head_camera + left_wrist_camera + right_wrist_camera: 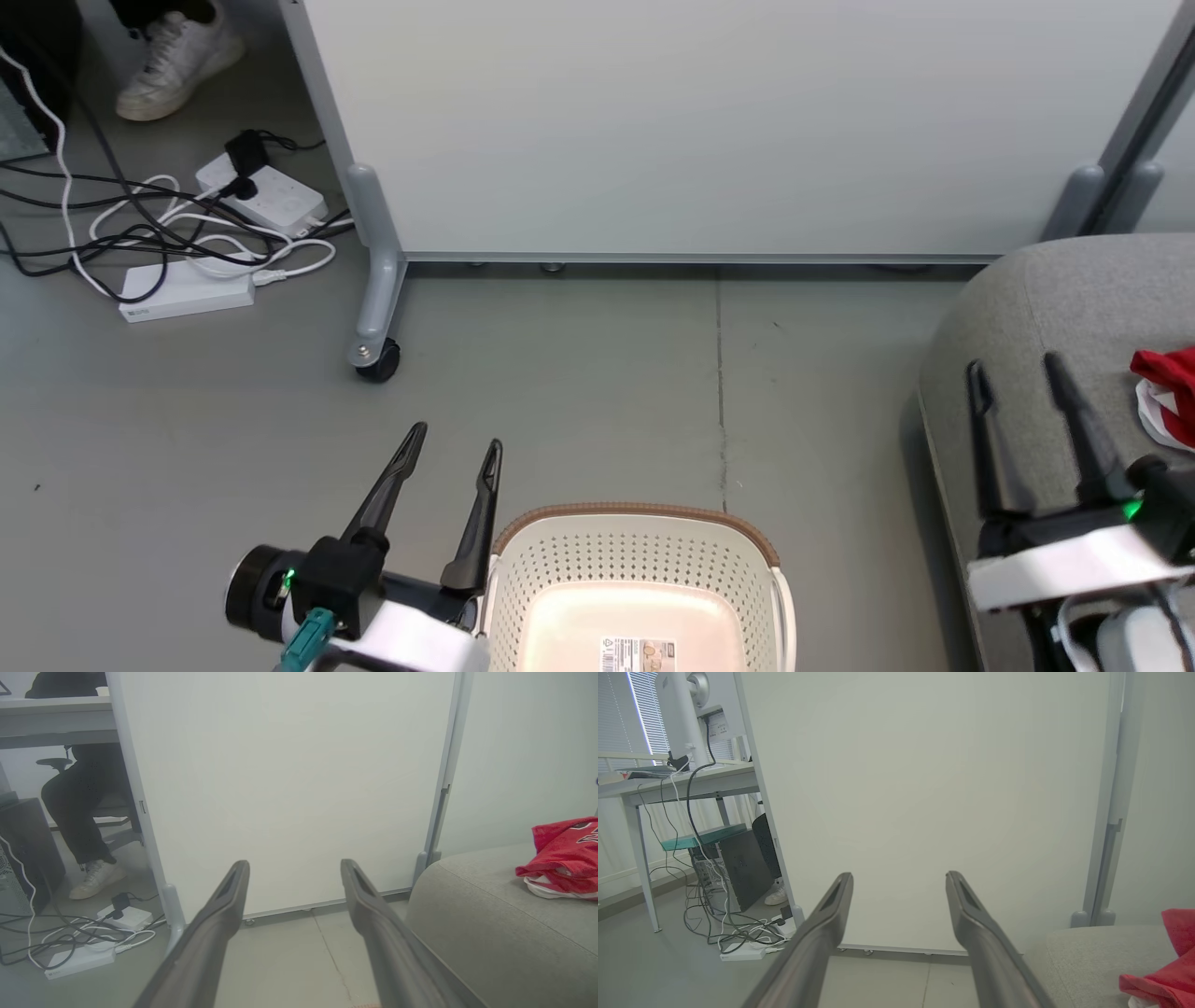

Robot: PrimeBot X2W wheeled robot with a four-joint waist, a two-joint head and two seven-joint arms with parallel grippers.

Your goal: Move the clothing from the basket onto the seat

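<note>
The cream perforated basket (747, 583) with its brown far rim stands on the floor at the bottom centre of the head view; its visible bottom holds no fabric, just a label. My left gripper (457, 446) hangs open just left of it, fingers pointing toward the wall. Red and white clothing (1167, 392) lies on the grey seat (1046, 308) at the right edge. My right gripper (1013, 366) is open above the seat's front, left of that clothing. The left wrist view shows the left gripper (294, 864), the clothing (563, 854) and the seat (490, 914); the right wrist view shows the right gripper (900, 877), the clothing (1164, 970) and the seat (1092, 961).
A white wheeled partition (709, 121) closes off the far side, its caster (376, 359) near the left. Power strips and tangled cables (187, 243) lie on the floor at far left, beside a person's shoe (177, 56). A desk with a computer tower (738, 868) stands behind.
</note>
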